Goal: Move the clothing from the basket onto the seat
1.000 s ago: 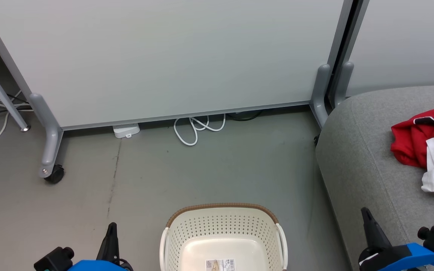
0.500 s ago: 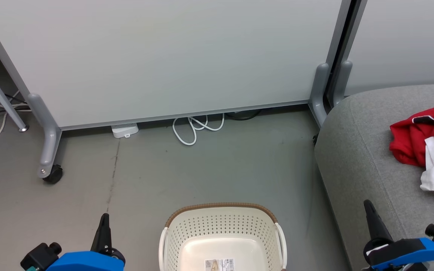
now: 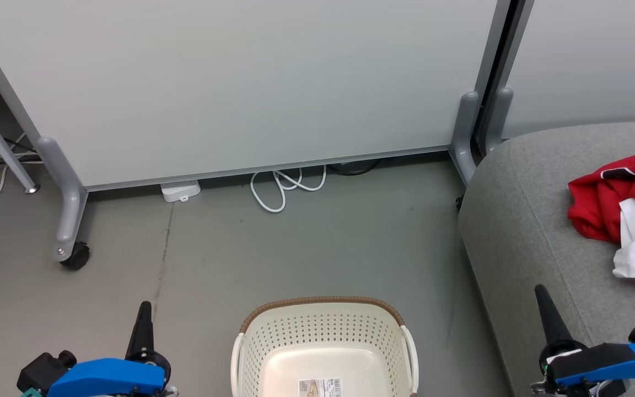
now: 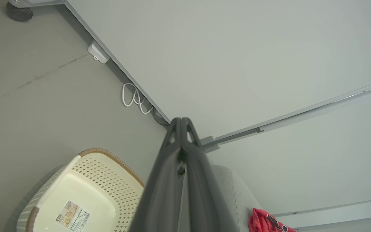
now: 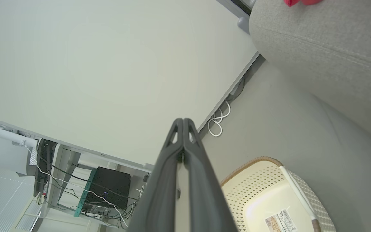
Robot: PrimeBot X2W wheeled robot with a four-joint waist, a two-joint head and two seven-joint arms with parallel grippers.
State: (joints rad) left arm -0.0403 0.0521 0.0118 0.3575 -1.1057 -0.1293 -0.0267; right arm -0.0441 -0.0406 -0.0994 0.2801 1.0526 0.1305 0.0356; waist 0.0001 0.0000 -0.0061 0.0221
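Clothing (image 3: 598, 207) on seat (image 3: 516, 231), partly out of frame; left hand (image 4: 181, 120), right hand (image 5: 183, 120) clenched.

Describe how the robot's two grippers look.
The left gripper and right gripper each have two long, dark grey fingers tapering to a point, with small triangular cut-outs near the tips. Both mount on bright blue housings with black knobs.

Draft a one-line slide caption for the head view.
Basket empty on the floor, red clothing heaped on the grey seat, left gripper and right gripper shut, holding nothing.
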